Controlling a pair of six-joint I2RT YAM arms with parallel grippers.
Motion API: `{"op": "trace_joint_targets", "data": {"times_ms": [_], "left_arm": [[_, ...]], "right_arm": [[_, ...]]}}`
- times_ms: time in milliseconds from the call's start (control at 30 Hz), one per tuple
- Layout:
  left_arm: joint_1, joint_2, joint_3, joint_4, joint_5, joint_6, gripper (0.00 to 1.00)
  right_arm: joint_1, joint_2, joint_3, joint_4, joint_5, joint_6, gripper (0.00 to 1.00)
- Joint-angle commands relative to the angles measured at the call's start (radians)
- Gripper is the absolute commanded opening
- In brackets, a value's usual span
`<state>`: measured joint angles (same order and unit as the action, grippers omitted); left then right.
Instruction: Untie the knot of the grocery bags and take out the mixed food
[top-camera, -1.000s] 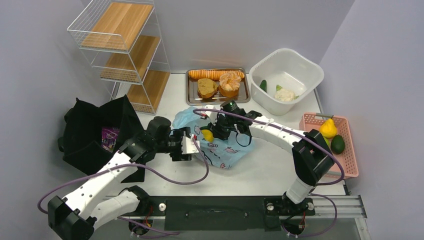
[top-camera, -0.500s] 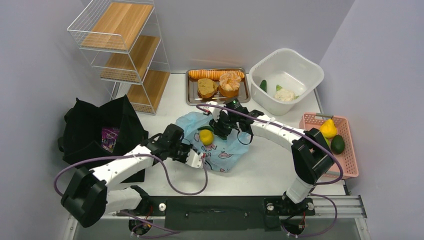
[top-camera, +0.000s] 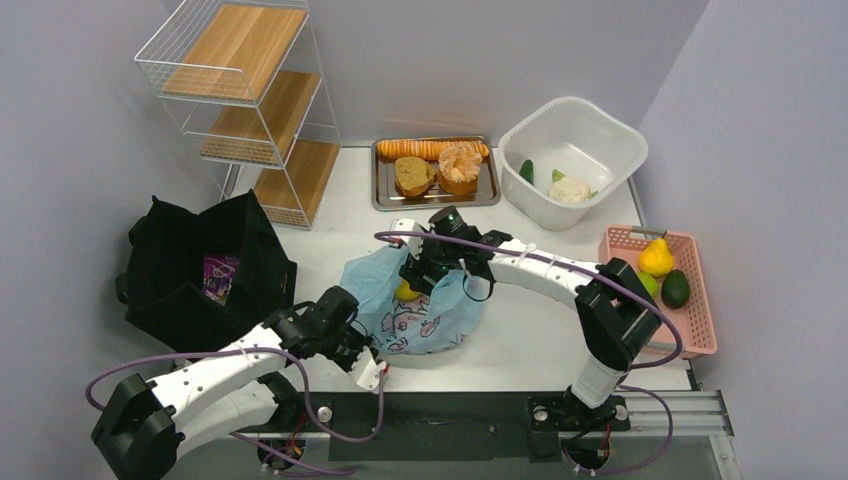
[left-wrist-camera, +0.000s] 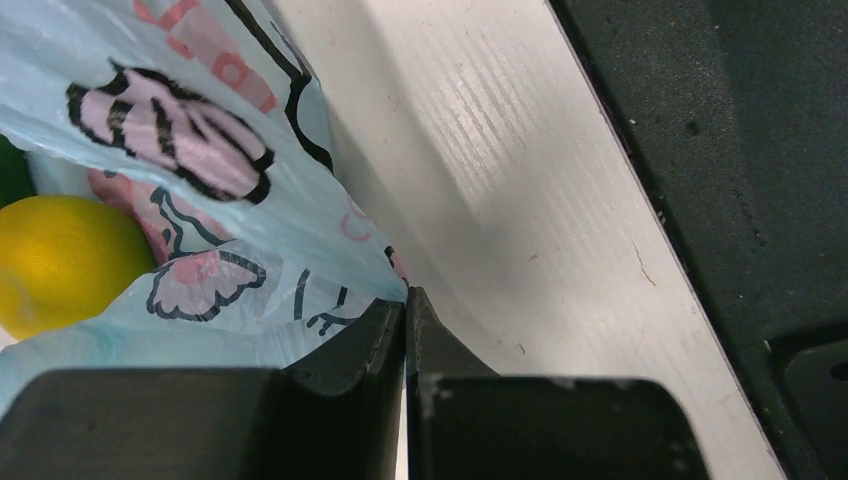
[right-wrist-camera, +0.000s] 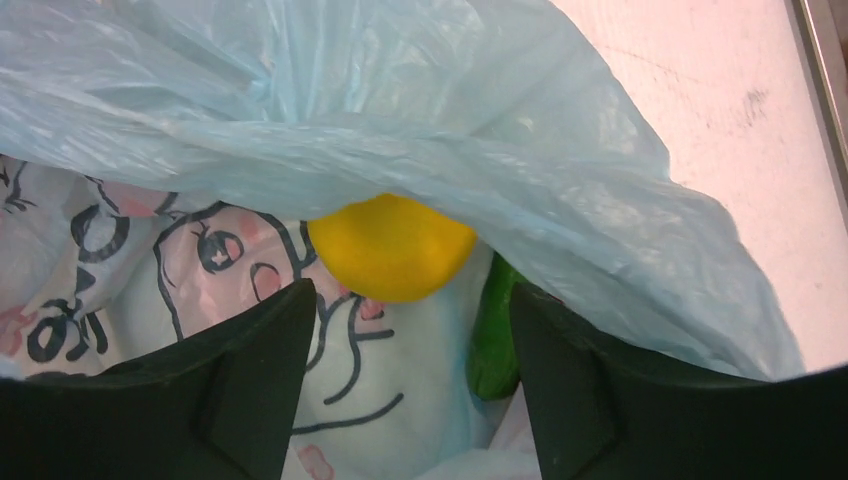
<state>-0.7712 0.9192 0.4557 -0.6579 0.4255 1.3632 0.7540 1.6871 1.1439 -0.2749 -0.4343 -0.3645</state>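
My left gripper (left-wrist-camera: 405, 308) has jaws pressed together, pinching the blue bag's (top-camera: 425, 312) near hem. My right gripper (right-wrist-camera: 410, 300) is spread above the lemon (right-wrist-camera: 392, 246) inside the bag's mouth. Lemon likely firm and slick: grip across its middle.

Plastic bag (top-camera: 425, 318) mid-frame with a lemon (top-camera: 405, 291) inside; tote (top-camera: 185, 265) at left, wire shelf (top-camera: 238, 55) upper left, tray (top-camera: 378, 178) and tub (top-camera: 612, 135) above the bag, basket (top-camera: 692, 335) at the right edge

I can't read any text: pink lettering on the bag (left-wrist-camera: 215, 60) is crumpled and cut off, and the packet (top-camera: 219, 275) print is too small.
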Motion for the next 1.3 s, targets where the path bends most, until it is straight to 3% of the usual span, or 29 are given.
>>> {"op": "trace_joint_targets", "data": {"times_ms": [0,133,267,567,667,833,900,1167,1267], "left_arm": [[-0.005,0.03,0.058,0.014,0.012,-0.044,0.0],[-0.005,0.031,0.054,0.049,0.01,-0.055,0.0],[-0.005,0.045,0.058,0.065,0.008,-0.071,0.0],[-0.005,0.06,0.064,0.092,-0.001,-0.122,0.0],[-0.005,0.06,0.066,0.097,-0.01,-0.138,0.0],[-0.004,0.051,0.06,0.109,-0.027,-0.18,0.0],[-0.004,0.051,0.056,0.16,-0.041,-0.24,0.0],[0.028,0.096,0.099,0.191,-0.019,-0.36,0.0],[0.03,0.096,0.096,0.199,-0.016,-0.366,0.0]], "right_arm": [[0.022,0.036,0.015,0.09,0.021,0.018,0.69],[0.038,0.079,0.057,0.078,0.027,0.037,0.72],[0.066,0.098,0.048,0.117,0.047,0.051,0.87],[0.099,0.199,0.035,0.196,0.152,0.084,0.91],[0.097,0.202,0.023,0.193,0.143,0.073,0.76],[0.088,0.075,0.01,0.131,0.068,0.087,0.36],[0.076,0.0,0.024,0.063,0.006,0.091,0.28],[0.003,-0.236,0.044,-0.386,-0.272,0.001,0.25],[-0.072,-0.327,0.067,-0.389,-0.323,0.127,0.27]]}}
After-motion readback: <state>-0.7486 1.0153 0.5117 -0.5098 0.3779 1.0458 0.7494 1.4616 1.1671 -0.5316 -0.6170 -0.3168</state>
